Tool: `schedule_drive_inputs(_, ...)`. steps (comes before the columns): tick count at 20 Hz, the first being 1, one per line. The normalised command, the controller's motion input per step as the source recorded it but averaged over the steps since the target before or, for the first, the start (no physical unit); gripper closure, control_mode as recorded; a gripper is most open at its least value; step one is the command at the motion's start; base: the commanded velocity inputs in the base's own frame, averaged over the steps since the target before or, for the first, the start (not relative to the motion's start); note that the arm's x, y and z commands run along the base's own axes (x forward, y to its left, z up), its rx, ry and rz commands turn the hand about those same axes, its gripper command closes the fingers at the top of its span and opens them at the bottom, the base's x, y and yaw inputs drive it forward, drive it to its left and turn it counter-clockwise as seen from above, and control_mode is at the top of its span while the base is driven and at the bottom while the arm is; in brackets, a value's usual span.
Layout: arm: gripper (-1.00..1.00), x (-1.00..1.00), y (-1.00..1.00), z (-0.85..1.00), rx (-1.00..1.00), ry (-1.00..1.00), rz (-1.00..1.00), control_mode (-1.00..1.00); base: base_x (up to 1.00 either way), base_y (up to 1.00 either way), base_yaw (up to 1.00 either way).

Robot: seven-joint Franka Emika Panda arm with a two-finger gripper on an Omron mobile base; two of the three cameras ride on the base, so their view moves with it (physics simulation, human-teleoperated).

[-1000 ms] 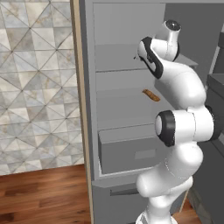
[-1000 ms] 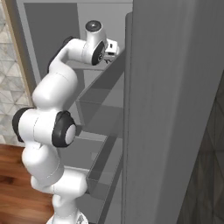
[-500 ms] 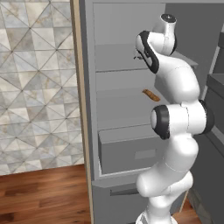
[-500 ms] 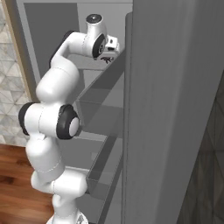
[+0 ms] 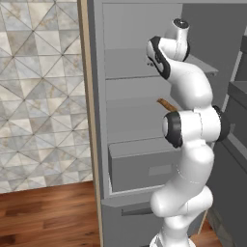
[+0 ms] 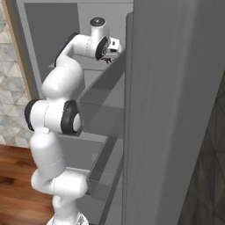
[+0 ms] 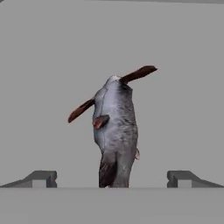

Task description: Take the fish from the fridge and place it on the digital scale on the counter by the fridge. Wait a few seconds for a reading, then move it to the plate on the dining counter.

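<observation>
The gripper is seen in the hand view with its 2 fingertips spread wide apart, and nothing is held between them. The fish lies on a pale grey shelf of the fridge, and in the hand view it is placed between the 2 tips, with its body running away from the camera and its thin reddish-brown fins sticking out to both sides. In the right base view the hand is reached into the upper part of the fridge, just beside the edge of the open door.

Several things could go wrong from here, as a judgement. The fish is slim and its skin is probably slippery, so if the fingers are closed too high on it, it could be squeezed out and pushed deeper on the shelf. If only a fin is caught, the grip would be weak and the fish could be dropped on the way out. It cannot be told how far the tips are above the shelf, so a descent too deep could press them against it. The arm is also folded tightly near the door, and a wide swing on withdrawal could bring it against the door edge.

A small brown item is lying on a lower shelf and should not be mistaken for the fish.
</observation>
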Motion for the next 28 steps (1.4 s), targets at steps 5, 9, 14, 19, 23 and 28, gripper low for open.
schedule_drive_inputs(5,-1.00,0.30,0.00,-0.01,0.00,0.01,0.00,-1.00,0.00,0.00,0.00)
schedule_drive_inputs(9,-1.00,0.25,0.00,0.00,0.00,0.03,0.00,-1.00,0.00,0.00,0.00)
schedule_drive_inputs(14,-1.00,0.07,0.00,0.00,0.00,0.07,0.00,-1.00,0.00,0.00,0.00)
schedule_drive_inputs(19,-1.00,-0.01,0.00,-0.01,0.02,0.04,0.00,-1.00,0.00,0.00,0.00)
schedule_drive_inputs(23,-1.00,0.00,0.00,0.00,0.07,-0.08,0.01,-1.00,0.00,0.00,0.00)
schedule_drive_inputs(28,-1.00,0.00,0.00,0.00,0.02,-0.06,0.00,-1.00,0.00,0.00,0.00)
